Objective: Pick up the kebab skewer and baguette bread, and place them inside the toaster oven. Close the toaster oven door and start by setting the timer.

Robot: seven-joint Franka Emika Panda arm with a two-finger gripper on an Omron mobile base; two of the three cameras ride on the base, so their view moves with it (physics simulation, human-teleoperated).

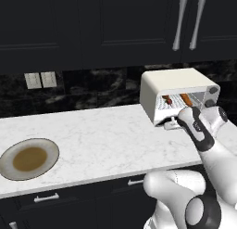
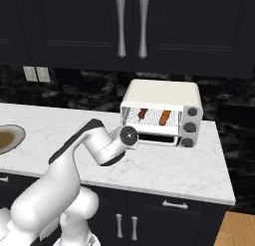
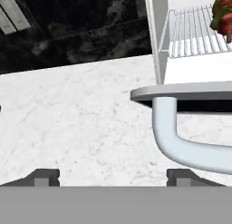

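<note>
Far to the left of the toaster oven (image 1: 178,96), an empty plate (image 1: 28,158) sat on the marble surface (image 1: 106,140), its brown centre bare, which I took to mean both foods had left it. Moving right toward the oven, the white arm reached across the surface and brought its end effector (image 3: 113,175) low in front of the oven's left front corner. In the hand view the two finger tips stood wide apart with nothing between them, so it held nothing. Just above and to the right of them was the toaster oven door (image 3: 190,91), dropped down flat, with its pale bar handle (image 3: 181,146) curving beneath it; the hand seemed set there so as to catch the handle or the door's edge and swing it up. Inside the oven, on the wire rack (image 2: 154,119), lay the kebab skewer (image 2: 143,113) to the left and the baguette bread (image 2: 164,117) beside it. At the oven's right edge were the round knobs (image 2: 190,126), untouched, so closing the door and setting the timer looked yet to be done.
</note>
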